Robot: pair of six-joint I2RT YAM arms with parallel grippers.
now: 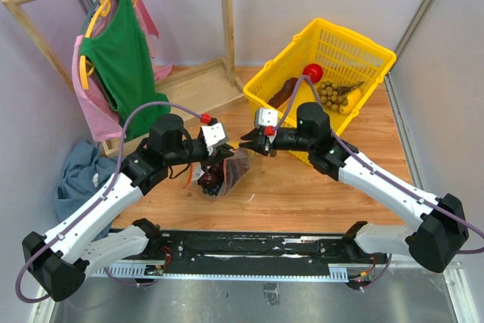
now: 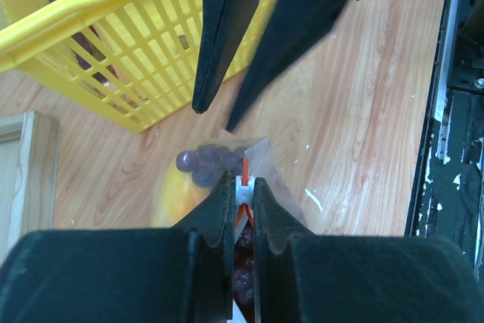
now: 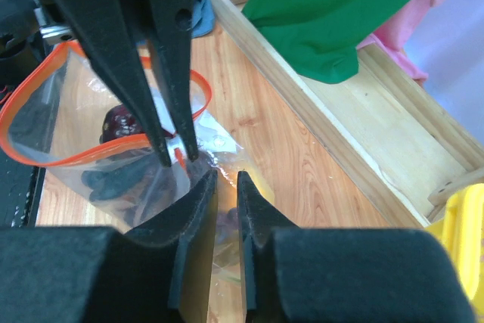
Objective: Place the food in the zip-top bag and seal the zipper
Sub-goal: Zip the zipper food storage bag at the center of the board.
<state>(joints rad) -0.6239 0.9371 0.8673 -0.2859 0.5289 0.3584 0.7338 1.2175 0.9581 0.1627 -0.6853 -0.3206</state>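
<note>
Over by the worktop's (image 1: 302, 194) left edge lies a blue cloth (image 1: 79, 175), with a green garment (image 1: 117, 66) hanging at the far-left corner; neither belongs to the job.

Next comes the left gripper (image 1: 222, 150), clamped tight on one end of the zipper (image 3: 204, 85), where a small white piece shows between its fingers. That pinch probably serves as an anchor, holding the mouth up off the wood so the strip can be run shut.

The zip-top bag (image 1: 236, 166) hangs from it near the middle of the worktop, a little toward the near edge, its body slumped on the wood. Inside are the grape bunch (image 2: 198, 160), the yellow bell pepper (image 2: 175, 202) and a dark red piece, likely the watermelon slice (image 3: 119, 122). The mouth faces upward and gapes in a loop. The strip's length seems to run from the pinch back toward the near edge.

Just right of the pinch, the right gripper (image 1: 249, 144) hovers with its jaws narrowly parted and nothing between them, probably lined up to take the strip.

The yellow basket (image 1: 352, 37) sits at the far-right corner.
</note>
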